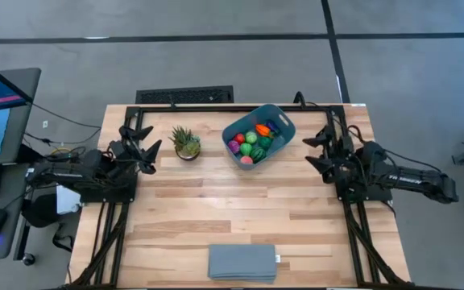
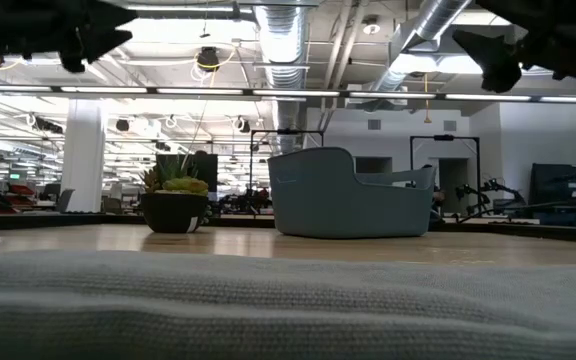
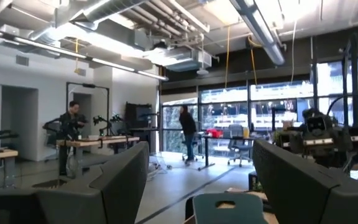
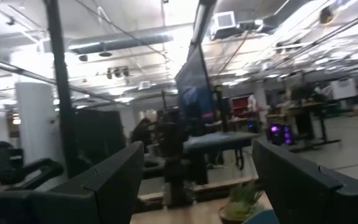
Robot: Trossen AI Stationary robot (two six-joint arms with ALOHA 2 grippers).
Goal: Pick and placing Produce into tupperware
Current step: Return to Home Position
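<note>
The teal tupperware (image 1: 282, 123) stands at the far middle of the table, turned at a slant. The produce (image 1: 252, 142) lies inside it: green, red, magenta and orange pieces piled together. In the low view the tupperware's wall (image 2: 348, 200) hides the produce. My left gripper (image 1: 145, 146) hovers open at the table's left side, beside a potted plant, with nothing between its fingers (image 3: 114, 183). My right gripper (image 1: 313, 152) hovers open at the table's right side, right of the tupperware, and is also empty (image 4: 194, 180). Both point toward the table's middle and are raised above it.
A spiky green potted plant (image 1: 186, 143) stands left of the tupperware. A folded grey-blue cloth (image 1: 242, 262) lies at the near edge, filling the low view's foreground. Bare wood lies between the cloth and the tupperware. People stand in the room beyond the table.
</note>
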